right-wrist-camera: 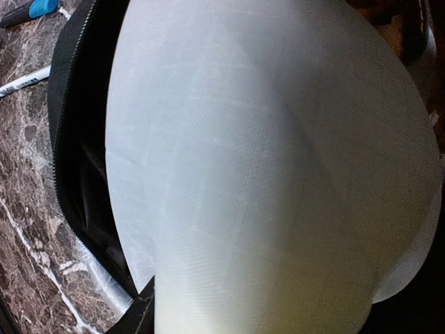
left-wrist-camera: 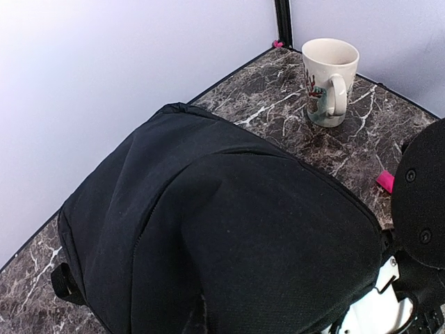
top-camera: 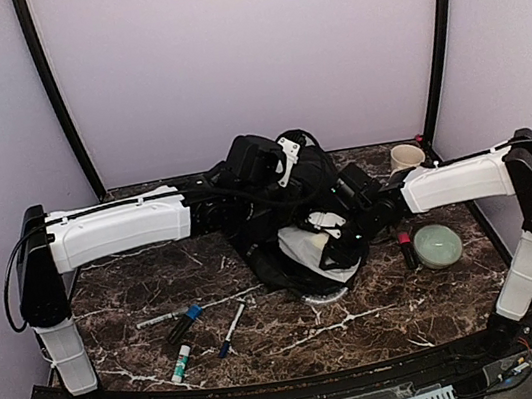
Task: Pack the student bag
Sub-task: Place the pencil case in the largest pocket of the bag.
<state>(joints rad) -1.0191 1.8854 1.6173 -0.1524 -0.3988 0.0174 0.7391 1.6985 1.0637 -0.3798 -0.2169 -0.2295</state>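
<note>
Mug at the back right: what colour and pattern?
The mug is cream with a red and green print; best seen in the left wrist view.

Top camera, high behind the rig, looks down and forward across the whole marble table (top-camera: 137, 281). Left wrist view hangs close over the student bag (left-wrist-camera: 208, 229), facing the mug (left-wrist-camera: 330, 80) in the far corner. Right wrist view sits very close to a white rounded item (right-wrist-camera: 278, 174) at the bag's zip; all three share the bag.
</note>
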